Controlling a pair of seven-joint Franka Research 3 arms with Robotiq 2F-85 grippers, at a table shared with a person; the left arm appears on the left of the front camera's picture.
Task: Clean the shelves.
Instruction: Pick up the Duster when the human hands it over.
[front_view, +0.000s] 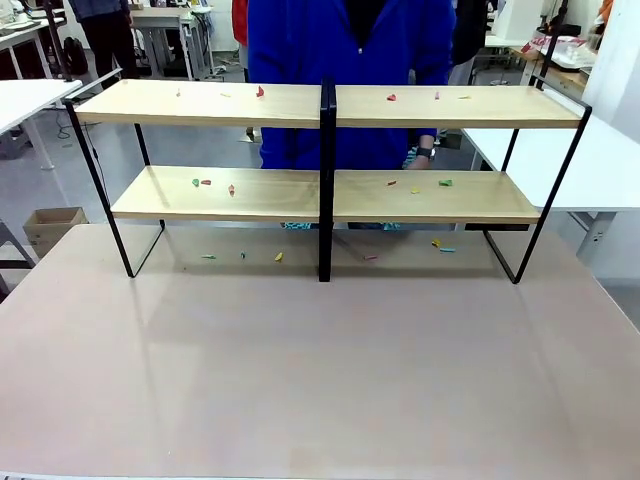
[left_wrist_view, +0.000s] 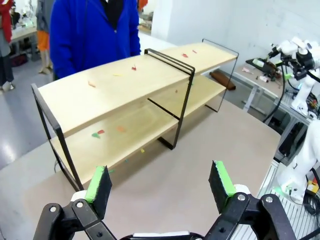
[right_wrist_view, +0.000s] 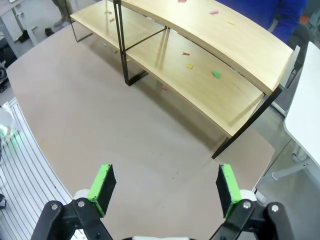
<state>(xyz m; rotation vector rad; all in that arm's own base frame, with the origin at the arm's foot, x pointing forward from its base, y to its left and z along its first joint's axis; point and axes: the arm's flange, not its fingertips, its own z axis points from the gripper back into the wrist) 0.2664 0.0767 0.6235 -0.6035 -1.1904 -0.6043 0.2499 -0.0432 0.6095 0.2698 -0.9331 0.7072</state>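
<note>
Across our table (front_view: 320, 380), the shelves (front_view: 290, 105) stand strewn with coloured scraps (front_view: 203, 183), a person in blue (front_view: 350, 40) just behind; our left gripper (left_wrist_view: 160, 181) and right gripper (right_wrist_view: 165, 184) hover well apart from them, fingers spread, empty.

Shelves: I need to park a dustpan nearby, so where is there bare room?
The table's near half, from the shelves' black feet to the near edge, is bare. The lower board is free either side of the centre post. Crowded: coloured scraps dot both boards farther out and the table strip beneath them.
</note>
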